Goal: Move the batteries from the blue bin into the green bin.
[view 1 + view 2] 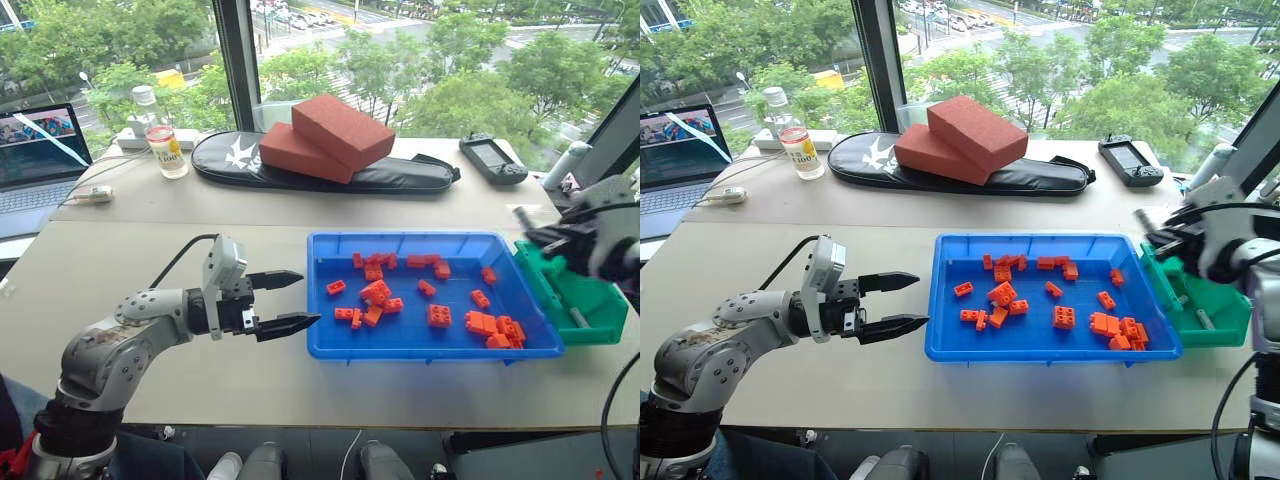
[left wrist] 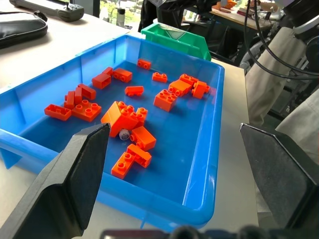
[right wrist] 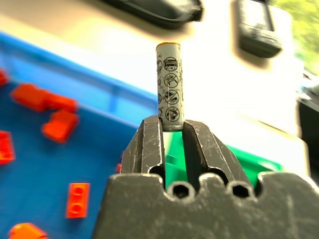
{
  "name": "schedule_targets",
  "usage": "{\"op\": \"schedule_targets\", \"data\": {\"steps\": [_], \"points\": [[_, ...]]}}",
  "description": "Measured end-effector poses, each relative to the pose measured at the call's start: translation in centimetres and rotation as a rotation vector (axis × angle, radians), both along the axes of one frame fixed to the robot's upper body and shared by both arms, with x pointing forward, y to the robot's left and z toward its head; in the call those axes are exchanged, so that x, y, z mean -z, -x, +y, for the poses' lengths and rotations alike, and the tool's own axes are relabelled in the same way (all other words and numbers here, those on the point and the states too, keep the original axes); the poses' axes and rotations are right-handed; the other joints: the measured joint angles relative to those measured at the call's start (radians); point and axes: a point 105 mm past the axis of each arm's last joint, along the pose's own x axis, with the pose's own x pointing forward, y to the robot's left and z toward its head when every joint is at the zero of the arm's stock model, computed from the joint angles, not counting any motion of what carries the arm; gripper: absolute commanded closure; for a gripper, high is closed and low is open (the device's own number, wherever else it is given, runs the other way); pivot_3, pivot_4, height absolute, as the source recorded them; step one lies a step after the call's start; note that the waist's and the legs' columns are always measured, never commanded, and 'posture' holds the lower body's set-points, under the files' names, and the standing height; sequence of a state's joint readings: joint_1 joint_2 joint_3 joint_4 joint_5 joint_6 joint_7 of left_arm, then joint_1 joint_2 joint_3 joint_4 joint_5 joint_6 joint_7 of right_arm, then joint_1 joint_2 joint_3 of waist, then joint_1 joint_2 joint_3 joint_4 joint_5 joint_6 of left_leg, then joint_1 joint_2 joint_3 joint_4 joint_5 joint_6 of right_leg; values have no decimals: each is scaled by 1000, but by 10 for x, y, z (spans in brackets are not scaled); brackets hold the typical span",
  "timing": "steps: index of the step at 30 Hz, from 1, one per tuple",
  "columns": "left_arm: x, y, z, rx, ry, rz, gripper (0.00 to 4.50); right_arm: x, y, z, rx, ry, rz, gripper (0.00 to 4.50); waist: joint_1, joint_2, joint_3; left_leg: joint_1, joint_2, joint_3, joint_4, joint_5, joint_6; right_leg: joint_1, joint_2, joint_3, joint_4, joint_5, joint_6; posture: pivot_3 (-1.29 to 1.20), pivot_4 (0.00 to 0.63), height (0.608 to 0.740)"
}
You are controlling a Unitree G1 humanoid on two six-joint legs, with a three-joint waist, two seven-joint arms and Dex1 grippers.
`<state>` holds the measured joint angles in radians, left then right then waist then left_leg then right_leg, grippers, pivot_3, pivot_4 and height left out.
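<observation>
On the beige surface (image 1: 250,380) by the window, the right hand (image 3: 172,130), clamped on a battery (image 3: 168,85), hovers over the green bin (image 1: 590,318) beside the blue bin (image 1: 420,345), so releasing it there looks next, while the left hand (image 1: 290,300) hangs apart.

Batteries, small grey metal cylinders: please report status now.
Right gripper shut on one battery, above green plastic bin. Left gripper open beside blue plastic tray. Nothing blocks.

left claw (image 1: 290,300) open beside blue bin (image 1: 325,340) | right claw (image 1: 545,235) above green bin (image 1: 600,322)
</observation>
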<state>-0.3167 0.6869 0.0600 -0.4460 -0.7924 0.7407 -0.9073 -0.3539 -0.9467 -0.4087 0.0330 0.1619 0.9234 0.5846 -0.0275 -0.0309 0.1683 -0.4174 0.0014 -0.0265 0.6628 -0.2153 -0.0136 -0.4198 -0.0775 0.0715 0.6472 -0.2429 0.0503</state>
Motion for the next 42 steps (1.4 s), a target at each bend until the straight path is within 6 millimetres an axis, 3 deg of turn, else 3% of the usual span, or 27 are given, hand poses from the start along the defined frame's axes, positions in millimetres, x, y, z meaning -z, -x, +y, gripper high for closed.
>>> {"op": "schedule_targets", "data": {"steps": [3, 5, 8, 10, 12, 14, 16, 19, 23, 24, 27, 35, 39, 42], "points": [[0, 0, 2, -1, -10, -1, 0, -2, -1, 2, -10, -5, -9, 1326, -2, 0, 0, 0, 0, 0, 0, 0, 0, 0, 0, 0, 0, 0, 0, 0, 150, 740], [-1, 0, 3, -6, -14, -3, 0, -14, -8, 14, -53, -28, -63, 1099, -9, 0, 0, 0, 0, 0, 0, 0, 0, 0, 0, 0, 0, 0, 0, 0, 150, 740], [-3, 0, 5, -4, -10, -4, 0, -46, -18, 68, -297, -65, -178, 1099, -20, 0, 0, 1, 2, 0, 0, 0, 0, 0, 2, 0, 0, 0, 0, 0, 150, 740], [-4, 1, 7, -7, -9, -8, 0, -57, -14, 122, -545, -74, -204, 1099, -20, 0, 0, 1, 3, -1, -1, 0, 0, 0, 2, -1, 0, 0, 0, 0, 150, 740], [-6, 0, 10, -14, -7, -12, 0, -51, -9, 162, -713, -105, -168, 1099, -17, 0, 0, 1, 3, -1, -1, 0, 0, 1, 2, -1, 0, 0, 0, 0, 150, 740], [-7, 1, 11, -14, -7, -11, 0, -20, -2, 212, -896, -148, -34, 1099, -16, -1, 0, 1, 2, -1, -1, 0, 0, 1, 1, -1, -1, 0, 0, 0, 150, 740], [-7, 1, 11, -14, -6, -10, 0, 7, 1, 236, -966, -162, 76, 1099, -11, -1, 0, 0, 1, -1, -1, 0, 0, 0, 0, -1, 0, 0, 0, 0, 150, 740], [-6, 0, 12, -20, -6, -7, 0, 26, -9, 245, -931, -132, 134, 1099, -7, -1, 0, -2, 0, -1, 0, 0, 0, -2, 0, -1, 0, 0, 0, 0, 150, 740], [-5, 0, 12, -28, -4, -4, 0, 30, -26, 243, -850, -85, 133, 1099, -9, -1, 0, -2, 1, -3, -1, 0, 0, -2, 1, -2, 1, 0, 0, 0, 150, 740], [-5, 0, 12, -29, -3, -2, 0, 33, -27, 242, -838, -81, 138, 611, -9, -1, 0, -2, 1, -2, -1, 0, 0, -2, 0, -2, 0, 0, 0, 0, 150, 740], [-4, 1, 12, -33, 1, 3, 0, 36, -30, 240, -816, -74, 145, 52, -10, -1, 0, -2, 1, -2, -1, 0, 0, -2, 0, -2, 0, 0, 0, 0, 150, 740], [-4, 2, 11, -33, 8, 6, 0, 45, -29, 253, -844, -80, 164, 52, -13, -1, 0, -2, 1, -3, -1, 0, 0, -2, 1, -2, 1, 0, 0, 0, 150, 740], [-4, 2, 11, -36, 8, 7, 0, 49, -31, 249, -820, -71, 176, 52, -12, -1, 0, -2, 1, -3, -1, 0, 0, -2, 1, -2, 0, 0, 0, 0, 150, 740], [-4, 2, 11, -37, 8, 7, 0, 51, -32, 251, -815, -81, 179, 784, -13, -1, 0, -2, 1, -3, -1, 0, 0, -2, 1, -2, 0, 0, 0, 0, 150, 740]]}}
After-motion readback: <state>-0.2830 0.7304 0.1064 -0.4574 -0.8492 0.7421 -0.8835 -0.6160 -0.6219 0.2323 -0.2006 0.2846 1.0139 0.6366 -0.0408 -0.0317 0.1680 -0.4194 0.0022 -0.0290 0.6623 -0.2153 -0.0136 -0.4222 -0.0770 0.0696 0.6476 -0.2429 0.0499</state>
